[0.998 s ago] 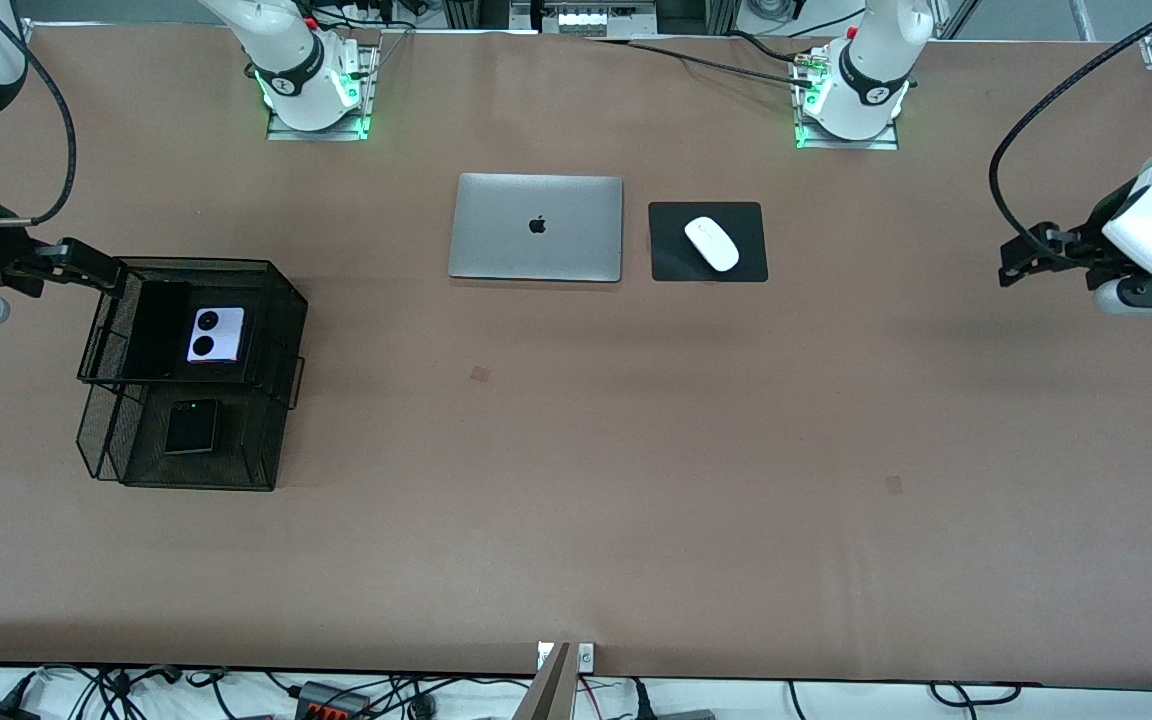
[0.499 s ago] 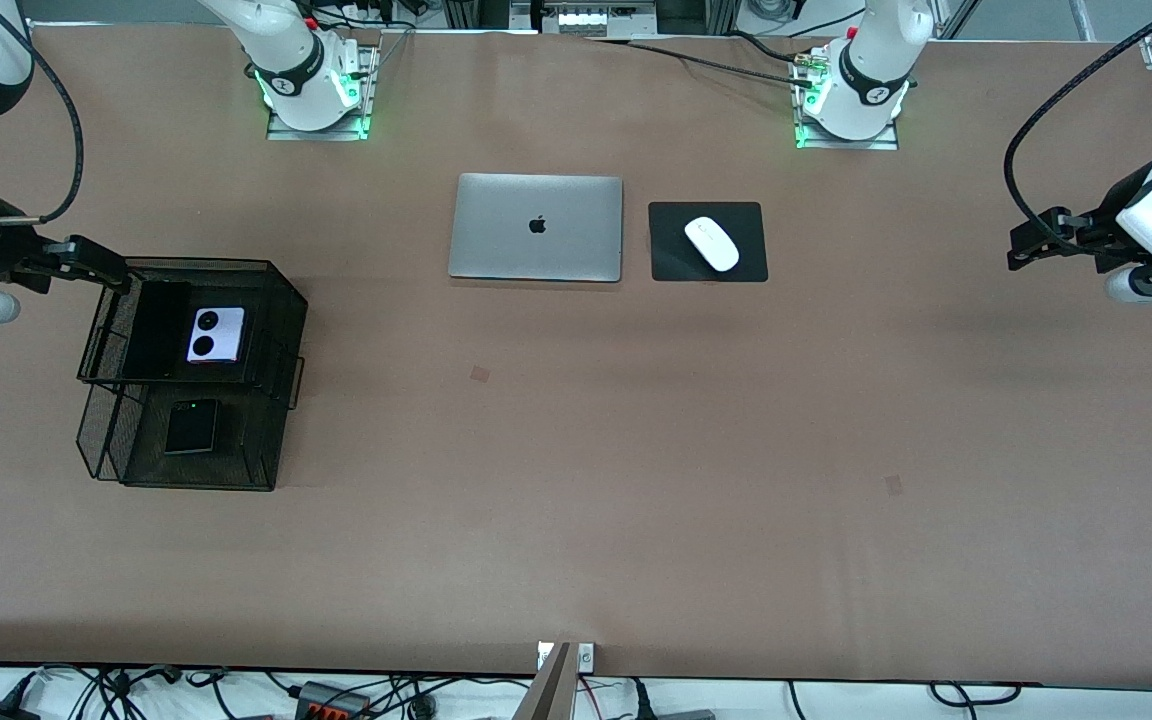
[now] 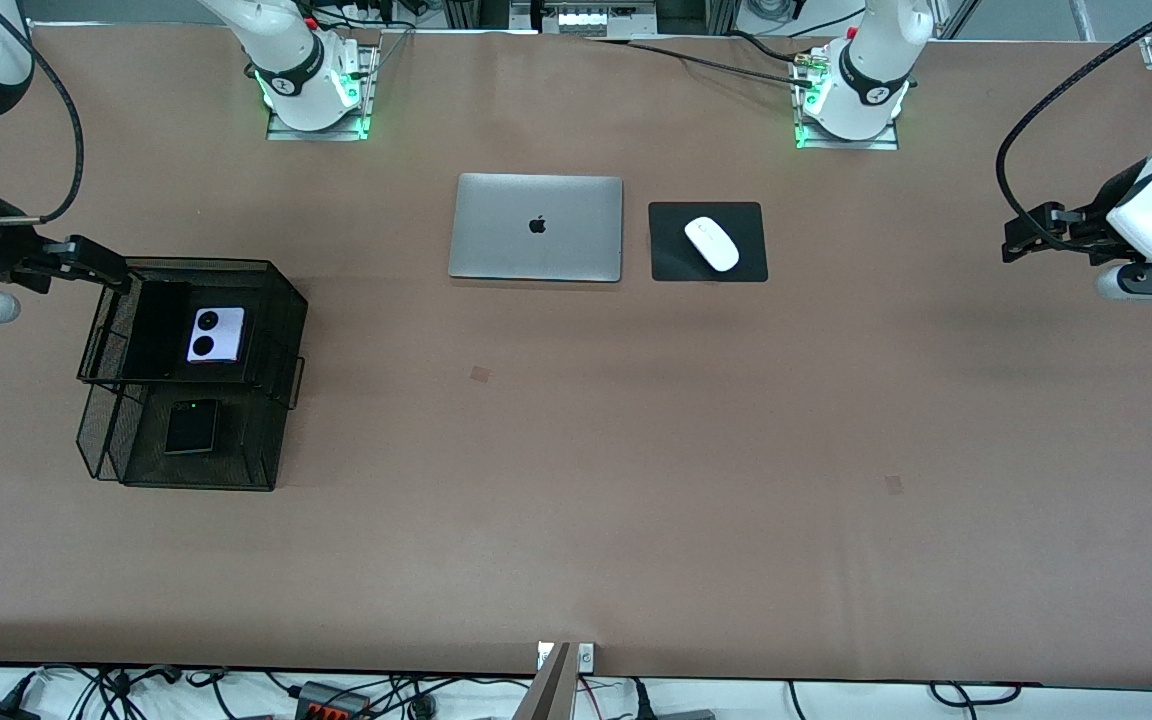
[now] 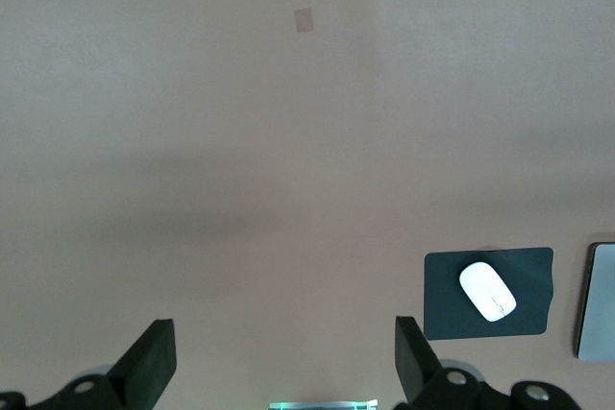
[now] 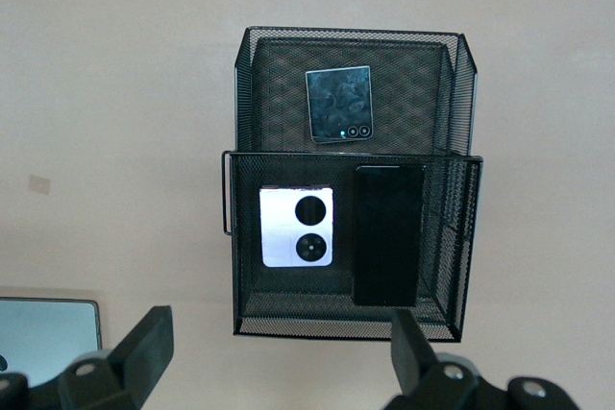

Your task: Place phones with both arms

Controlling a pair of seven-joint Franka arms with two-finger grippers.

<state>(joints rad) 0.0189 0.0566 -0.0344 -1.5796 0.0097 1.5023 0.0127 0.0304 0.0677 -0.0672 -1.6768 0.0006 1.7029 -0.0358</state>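
A black mesh two-tier tray (image 3: 281,300) stands toward the right arm's end of the table. Its upper tier holds the lilac phone (image 3: 215,334) with two black circles and the longer black slab phone (image 3: 158,330) side by side. The small squarish black phone (image 3: 190,427) lies in the lower tier, nearer the front camera. The right wrist view shows the lilac phone (image 5: 297,227), the slab (image 5: 388,234) and the small phone (image 5: 338,105). My right gripper (image 3: 96,265) hangs open and empty by the tray's upper corner. My left gripper (image 3: 1031,235) hangs open and empty over bare table at the left arm's end.
A shut silver laptop (image 3: 536,227) lies mid-table near the arm bases. Beside it, toward the left arm's end, a white mouse (image 3: 712,243) rests on a black pad (image 3: 751,262). The left wrist view shows the mouse (image 4: 487,292) and the laptop's edge (image 4: 598,301).
The left arm's hand has drifted slightly toward the bases' side of the table. The right arm has barely moved. The phones lie as before.
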